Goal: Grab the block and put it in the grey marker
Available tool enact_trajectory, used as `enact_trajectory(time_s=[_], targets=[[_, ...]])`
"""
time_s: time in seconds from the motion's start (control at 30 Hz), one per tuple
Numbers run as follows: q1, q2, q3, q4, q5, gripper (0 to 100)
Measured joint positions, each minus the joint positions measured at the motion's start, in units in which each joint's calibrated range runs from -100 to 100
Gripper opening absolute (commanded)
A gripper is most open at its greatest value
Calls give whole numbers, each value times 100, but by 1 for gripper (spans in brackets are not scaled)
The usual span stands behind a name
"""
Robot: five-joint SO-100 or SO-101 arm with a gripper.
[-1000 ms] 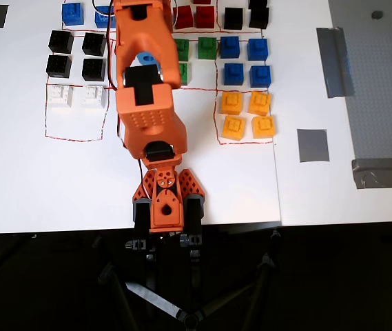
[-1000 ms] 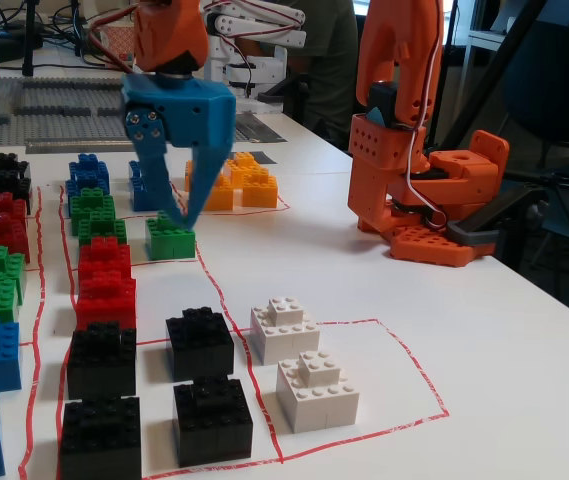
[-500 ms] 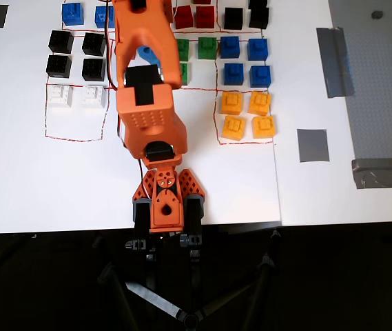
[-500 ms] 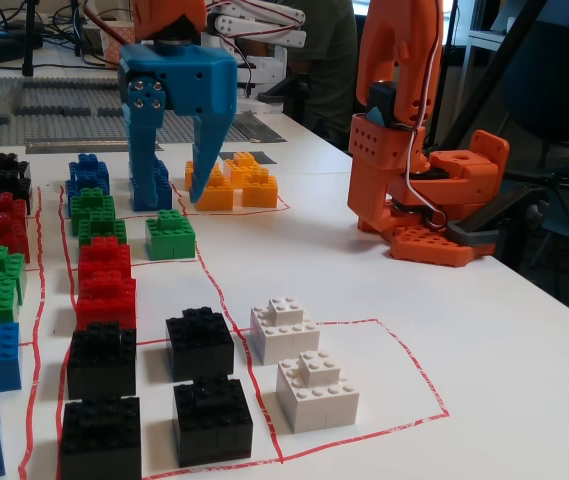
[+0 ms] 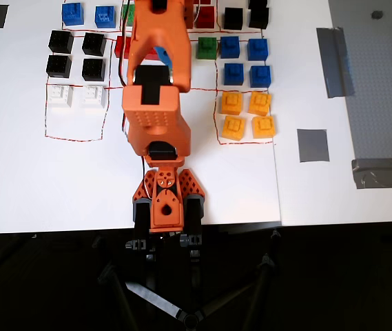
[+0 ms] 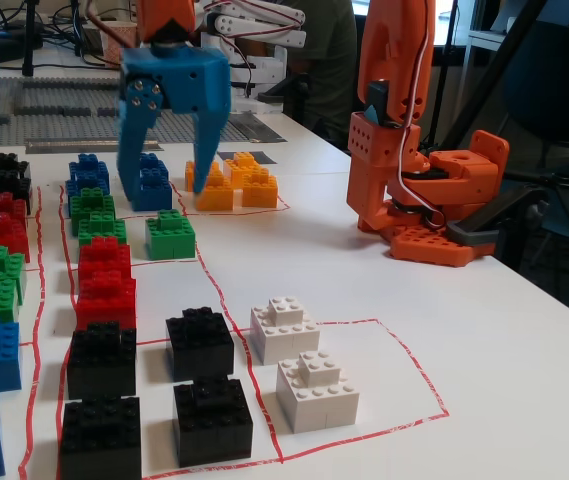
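In the fixed view, your gripper [image 6: 162,190] hangs above the brick rows with its two blue fingers [image 6: 209,150] spread apart and nothing between them. The fingertips sit at the level of the blue bricks [image 6: 149,180], raised above the table, about over the block's row.

The block [image 6: 170,234] stands alone on the white table [image 6: 484,340], below the fingertips in this view, not touched by either finger. A column of other green bricks [image 6: 94,212] stands just to its left.

In the overhead view, the block [image 5: 207,47] is hidden under the orange arm [image 5: 156,103]. The grey marker [image 5: 313,145] lies well apart, right of the yellow bricks [image 5: 247,115], with nothing on it.
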State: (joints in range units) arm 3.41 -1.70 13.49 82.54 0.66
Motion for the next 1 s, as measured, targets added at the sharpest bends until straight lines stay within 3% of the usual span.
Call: enact_trajectory(time_s=[0.3, 1.0], targets=[[53, -566, 908, -232, 142, 23], [53, -270, 908, -497, 59, 23]])
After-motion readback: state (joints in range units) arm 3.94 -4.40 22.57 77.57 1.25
